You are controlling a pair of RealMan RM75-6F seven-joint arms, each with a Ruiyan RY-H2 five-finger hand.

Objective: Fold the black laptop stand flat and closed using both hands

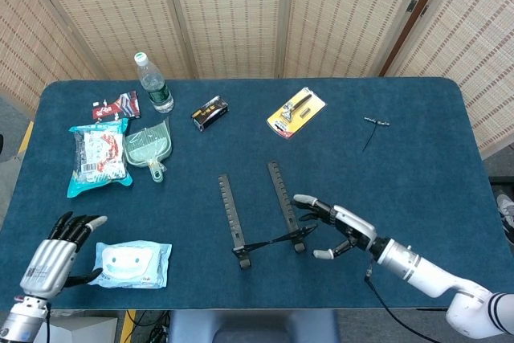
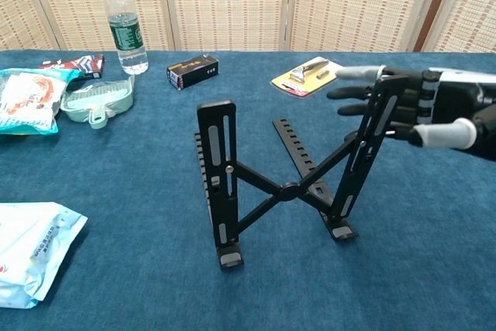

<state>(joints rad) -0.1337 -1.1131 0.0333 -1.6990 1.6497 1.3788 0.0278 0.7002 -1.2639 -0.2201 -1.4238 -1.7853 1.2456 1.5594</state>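
Note:
The black laptop stand (image 1: pixel 234 216) (image 2: pixel 291 189) stands unfolded near the table's front middle, its two slotted uprights joined by crossed bars. My right hand (image 1: pixel 337 229) (image 2: pixel 422 106) is just right of the right upright's top. Its fingers are spread and reach behind the bar, the thumb sticks out in front, and nothing is gripped. I cannot tell whether the fingers touch the upright. My left hand (image 1: pixel 55 255) hovers at the front left corner with fingers apart, holding nothing, beside a pack of wipes. The chest view does not show it.
A wipes pack (image 1: pixel 128 264) (image 2: pixel 27 249) lies front left. Behind it are a snack bag (image 1: pixel 98 158), a green scoop (image 1: pixel 148 146) and a water bottle (image 1: pixel 152 83). A black box (image 1: pixel 210 112), a yellow package (image 1: pixel 296 112) and a small tool (image 1: pixel 373 124) lie further back.

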